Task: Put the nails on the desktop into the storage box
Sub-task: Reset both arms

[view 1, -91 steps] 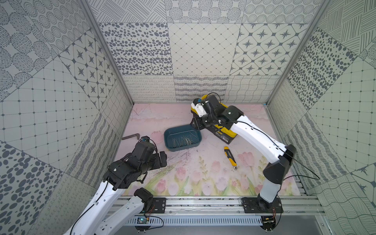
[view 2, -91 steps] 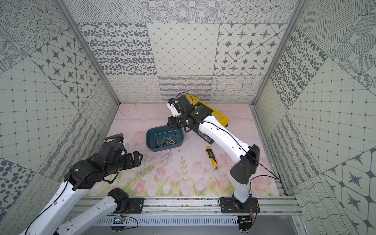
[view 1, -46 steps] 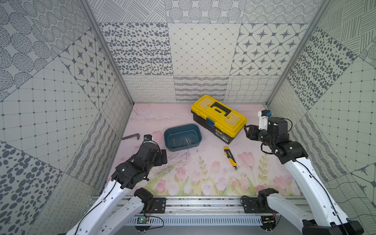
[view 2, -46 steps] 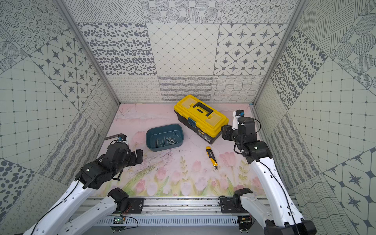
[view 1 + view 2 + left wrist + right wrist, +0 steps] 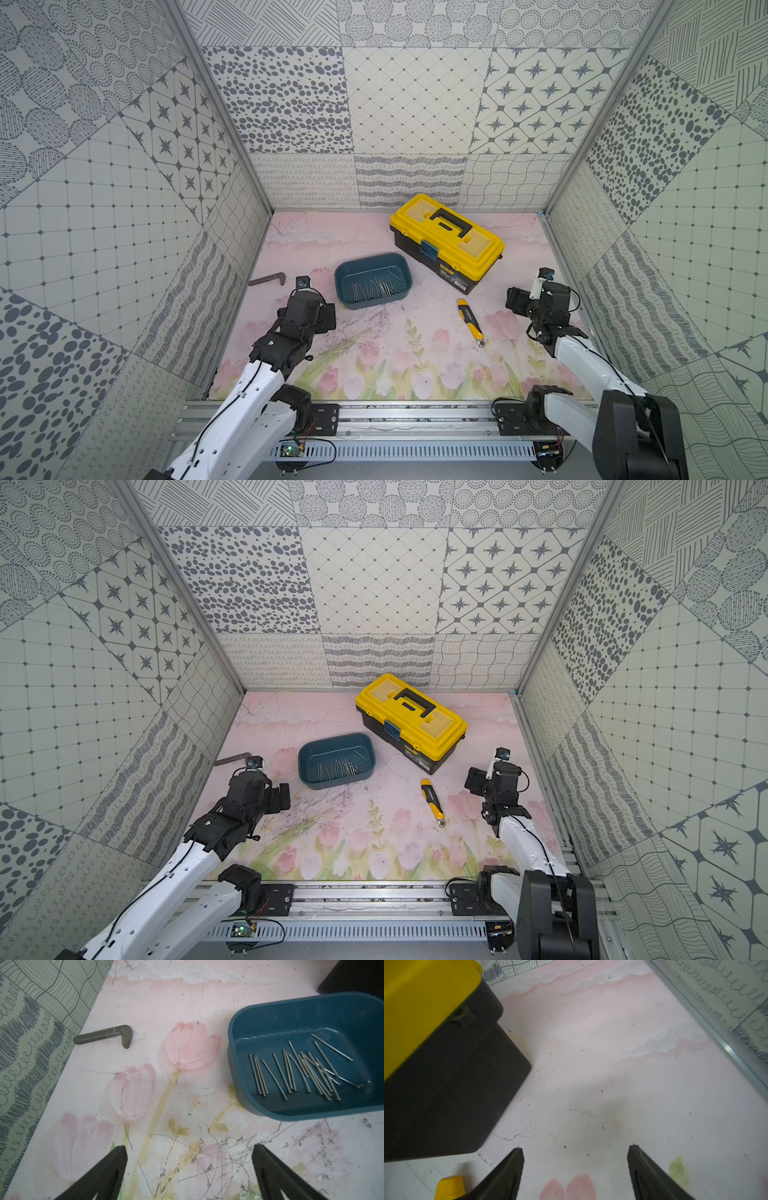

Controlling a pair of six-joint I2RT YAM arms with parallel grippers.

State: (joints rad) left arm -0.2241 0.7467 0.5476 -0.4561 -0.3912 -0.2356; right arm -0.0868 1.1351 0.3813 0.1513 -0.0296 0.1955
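Grey nails (image 5: 301, 1072) lying in teal box (image 5: 234, 1076) on worktop (image 5: 374, 353), left tool (image 5: 189, 1147) near box, spread apart and empty, right tool (image 5: 575, 1147) beside toolbox (image 5: 446, 1084), spread apart and empty

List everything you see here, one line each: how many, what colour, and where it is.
nails: about twenty, grey, lying in the box
box: one, teal, mid-desktop, beside the toolbox
toolbox: one, yellow lid on black base, shut, at the back
knife: one, yellow and black, on the desktop in front of the toolbox
bar: one, dark grey, L-shaped, by the left wall
desktop: one, pale pink with tulips, under everything
left arm: one, white and black, near the box; jaws open, empty
right arm: one, white and black, by the toolbox's end; jaws open, empty
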